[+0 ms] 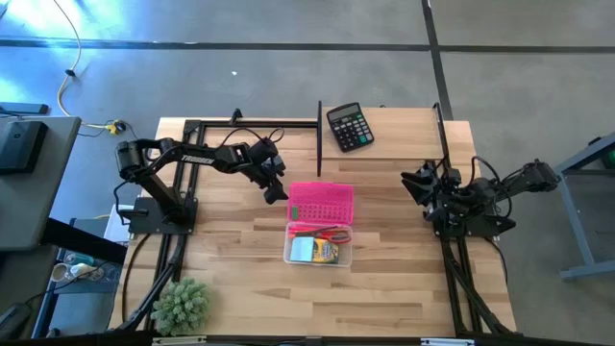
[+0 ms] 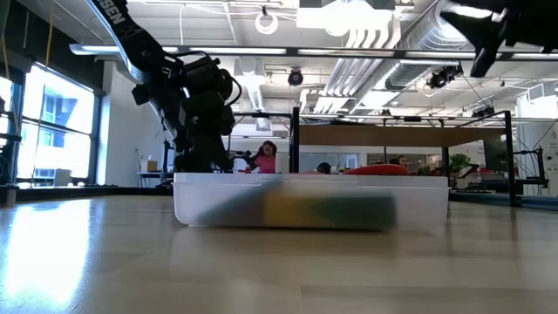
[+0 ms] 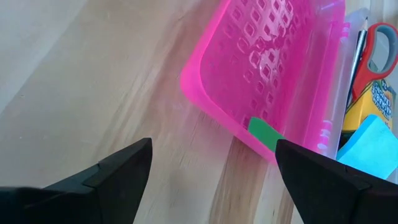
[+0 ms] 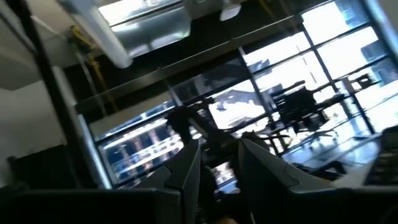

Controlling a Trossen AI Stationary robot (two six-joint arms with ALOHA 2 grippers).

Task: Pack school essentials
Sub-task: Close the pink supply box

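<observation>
A clear plastic case [image 1: 318,248] lies open at the table's middle, its pink perforated lid [image 1: 322,203] folded back flat toward the far edge. The case holds red-handled scissors [image 3: 375,48], a yellow-green crayon box [image 3: 372,102] and a light-blue sticky-note pad [image 3: 370,147]. A small green eraser [image 3: 265,132] lies on the pink lid [image 3: 261,62] near the hinge. My left gripper [image 1: 277,188] hangs open just left of the lid's far-left corner, tilted down, its fingers [image 3: 118,171] above bare wood. My right gripper [image 1: 415,183] is folded back at the table's right, pointing up, with a narrow gap and nothing between its fingers.
A black calculator [image 1: 349,126] lies at the far edge, beyond the case. A spiky green plant ball [image 1: 183,306] sits at the near left corner. Black frame rails [image 1: 318,135] run along the table's far and side parts. Bare wood lies near and right of the case.
</observation>
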